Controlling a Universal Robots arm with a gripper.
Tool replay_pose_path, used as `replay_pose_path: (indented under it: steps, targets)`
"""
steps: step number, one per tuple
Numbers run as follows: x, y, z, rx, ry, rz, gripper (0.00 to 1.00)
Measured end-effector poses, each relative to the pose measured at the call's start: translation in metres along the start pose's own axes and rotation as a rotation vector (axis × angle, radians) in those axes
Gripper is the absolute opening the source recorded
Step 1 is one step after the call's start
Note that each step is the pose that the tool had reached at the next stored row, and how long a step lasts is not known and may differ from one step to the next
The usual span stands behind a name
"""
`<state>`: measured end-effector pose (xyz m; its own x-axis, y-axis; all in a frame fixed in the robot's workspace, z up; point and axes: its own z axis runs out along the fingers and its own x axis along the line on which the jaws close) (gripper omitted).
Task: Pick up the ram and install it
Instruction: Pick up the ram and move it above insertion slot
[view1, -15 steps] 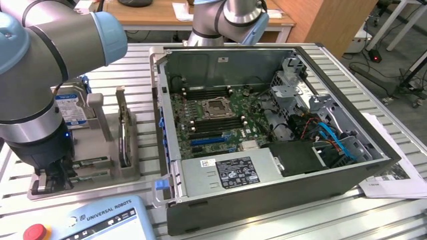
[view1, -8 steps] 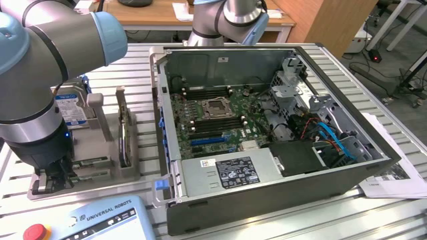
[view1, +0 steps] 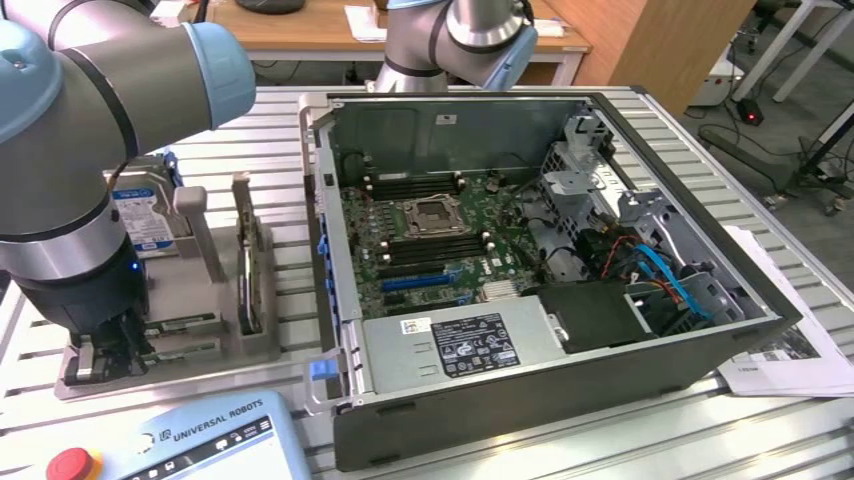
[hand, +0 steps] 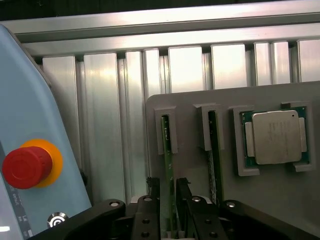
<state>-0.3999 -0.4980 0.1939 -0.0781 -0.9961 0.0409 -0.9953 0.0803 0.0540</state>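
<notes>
Wrist view is putting us right over the grey holder (hand: 260, 205), and the gripper (hand: 168, 189) is sitting astride the ram (hand: 168, 150), set narrow around it. Whether it is actually clamping the board, I cannot tell. The ram is standing on edge in the holder's outermost slot, one slot over from a second memory stick (hand: 212, 160). The square silver processor (hand: 276, 137) is lying flat in the holder's recess beyond that.

Judging from here, this grasp is wanting a square bite on the stick's flat faces, centred along its length, and a pull dead in line with the slot walls. A thin green board like this is looking unforgiving of any twist.

The holder is showing matte and moulded, and the table (hand: 105, 125) under it is gleaming as ribbed aluminium. Beside the holder, the teach pendant's red stop button (hand: 25, 167) is shining glossy. In the exterior view the open computer case (view1: 400, 440) is sitting next to the holder, motherboard (view1: 427, 230) exposed.
</notes>
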Motion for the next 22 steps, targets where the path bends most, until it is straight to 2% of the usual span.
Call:
replay_pose_path:
  steps: [4, 10, 22]
  targets:
    - [0.0000, 0.0000, 0.0000, 0.0000, 0.0001, 0.000, 0.27]
    - [-0.0003, 0.0000, 0.0001, -0.0007, -0.0094, 0.000, 0.27]
    - [-0.0002, 0.0000, 0.0000, -0.0007, -0.0094, 0.000, 0.27]
